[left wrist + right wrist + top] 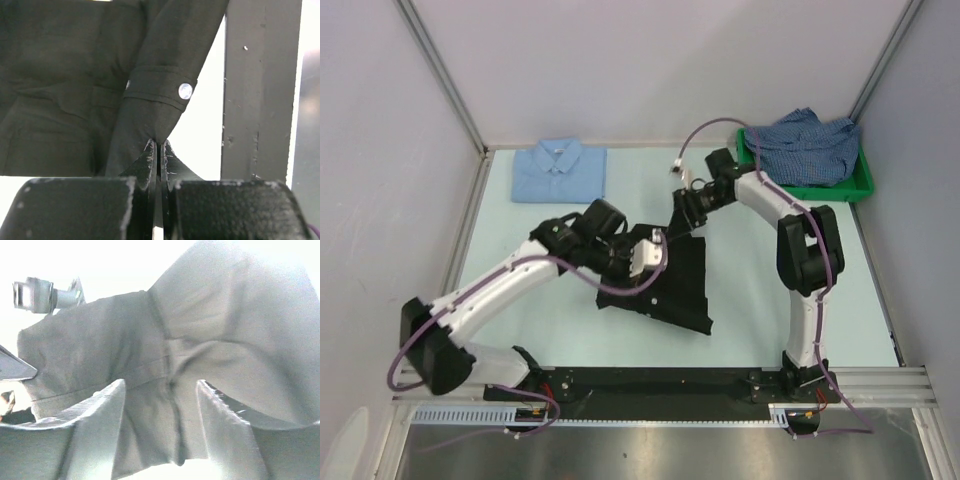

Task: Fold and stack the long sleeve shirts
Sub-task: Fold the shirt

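The jaws of the left gripper point(159, 145) pinch the black shirt point(672, 290), those of the right gripper point(160, 385) are apart; the light blue shirt point(560, 172) lies folded, the checked shirt point(805, 148) waits.

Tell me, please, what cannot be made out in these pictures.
- Top view: the left arm covers part of the black shirt.
- Right wrist view: glare bleaches this shirt; whether the right fingers touch it is unclear.
- Top view: the checked shirt hides the green bin's floor.
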